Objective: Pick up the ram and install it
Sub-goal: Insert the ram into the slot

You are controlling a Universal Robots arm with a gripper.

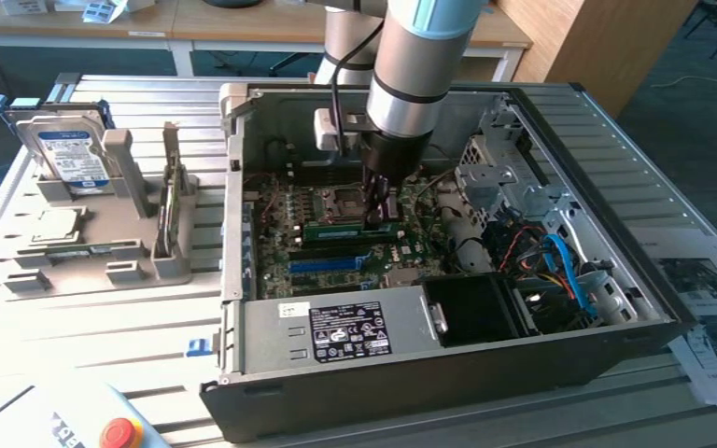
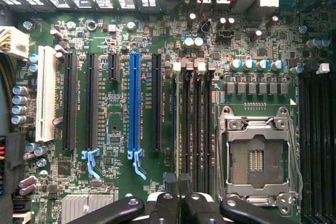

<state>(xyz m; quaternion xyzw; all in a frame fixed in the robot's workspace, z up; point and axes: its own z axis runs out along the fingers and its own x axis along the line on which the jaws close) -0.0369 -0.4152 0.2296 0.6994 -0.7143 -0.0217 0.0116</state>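
Gripper [image 2: 179, 183] hangs over the green motherboard [image 2: 118, 103]; its two dark fingertips [image 2: 171, 182] stand almost touching, above the bank of black memory slots [image 2: 191, 129]; whether anything thin is pinched between them is hard to tell. The bank lies between the metal-framed processor socket [image 2: 257, 156], contacts bare, and a black expansion slot [image 2: 156, 103]; the long blue slot [image 2: 134, 103] sits just beside that one; the white slot [image 2: 44, 95] is well apart, near a row of silver capacitors [image 2: 20, 103].
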